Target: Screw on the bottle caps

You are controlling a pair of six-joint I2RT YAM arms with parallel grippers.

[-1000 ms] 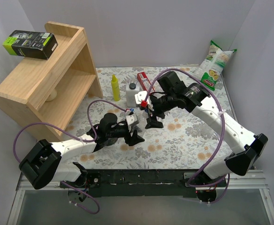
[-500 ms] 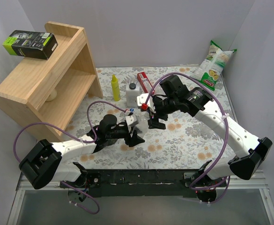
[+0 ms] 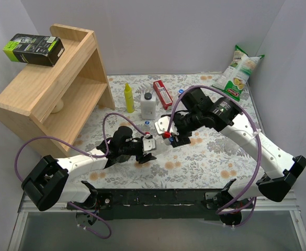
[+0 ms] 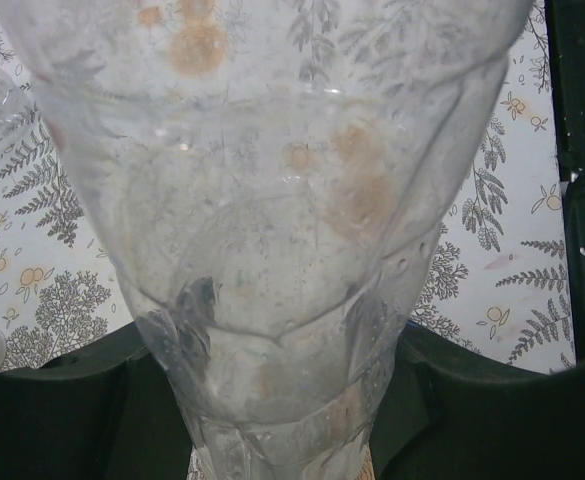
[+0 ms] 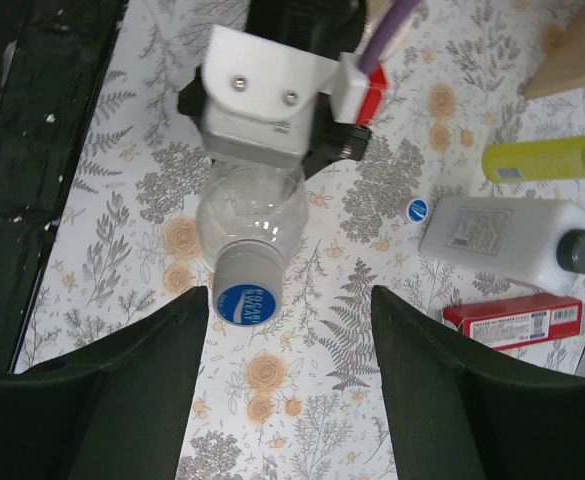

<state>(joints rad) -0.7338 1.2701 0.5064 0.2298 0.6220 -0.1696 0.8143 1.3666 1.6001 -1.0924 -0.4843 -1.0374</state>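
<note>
Over the floral counter [image 3: 210, 157], left of centre in the overhead view, a bottle [image 5: 252, 210] is pinched steady by the left claw [image 4: 287, 400] so that its blue cap [image 5: 246, 300], presented between the spread right claw [image 5: 287, 330], can be twisted tight.

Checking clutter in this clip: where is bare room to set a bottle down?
Bare floral cloth lies near-right, between the right arm and the near edge. Crowded mid-table: left gripper and right gripper meet at the clear bottle.
</note>
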